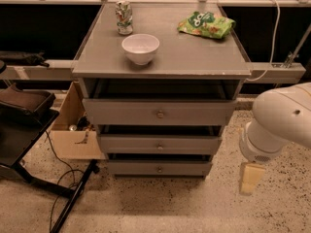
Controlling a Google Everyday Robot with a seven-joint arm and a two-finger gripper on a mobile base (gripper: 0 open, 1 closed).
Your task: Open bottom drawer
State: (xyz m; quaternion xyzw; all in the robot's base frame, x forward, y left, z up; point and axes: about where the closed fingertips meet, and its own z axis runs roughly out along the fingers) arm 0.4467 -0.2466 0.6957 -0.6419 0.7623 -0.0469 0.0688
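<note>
Hanging low to the right of the bottom drawer (189,168) and nearer the camera than its front, the gripper (251,177) points at the floor. I cannot tell whether it is open or closed, and nothing shows in its hold.

The drawer is the lowest of three grey fronts, just above the floor, with a small knob (159,169) at its centre and a dark gap over its top edge. It looks barely out, so I judge the pull not yet begun.

The gripper is well apart from that knob and off to one side, so it must swing across and turn to face it. A careless swing could knock the drawer's right corner. The knob is small, and a loose grip may slip off it. Coming in low risks scraping the floor.

Just above is the middle drawer (126,144); coming in high would open the wrong one.

Farther up and back, a bowl (140,48) and a can (124,17) stand on the top (194,52); a jerky pull could shake them.
</note>
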